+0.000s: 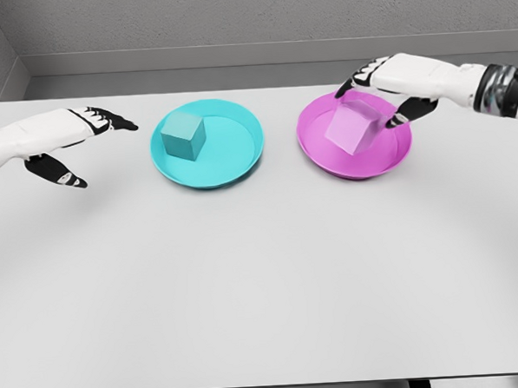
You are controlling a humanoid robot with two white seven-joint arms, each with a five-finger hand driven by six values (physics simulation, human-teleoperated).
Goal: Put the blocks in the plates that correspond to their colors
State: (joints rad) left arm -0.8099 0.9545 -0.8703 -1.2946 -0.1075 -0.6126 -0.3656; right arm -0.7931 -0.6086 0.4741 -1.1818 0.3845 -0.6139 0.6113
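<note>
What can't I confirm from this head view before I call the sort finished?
- Contact between the right hand and the tilted pink block: its fingers sit at the block's far side, so grip or release is unclear.
- Whether that block lies flat in the pink plate: its underside is hidden.
- Both forearms: cut off by the picture's edges.
- The cyan block's far faces, in the cyan plate.
- The left hand is open, empty.

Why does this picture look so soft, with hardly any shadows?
Head view: flat, even light, no glare; only faint shadows on the table under the left hand and beneath the cyan plate and pink plate. Edges of the cyan block and pink block look slightly blurred.
</note>
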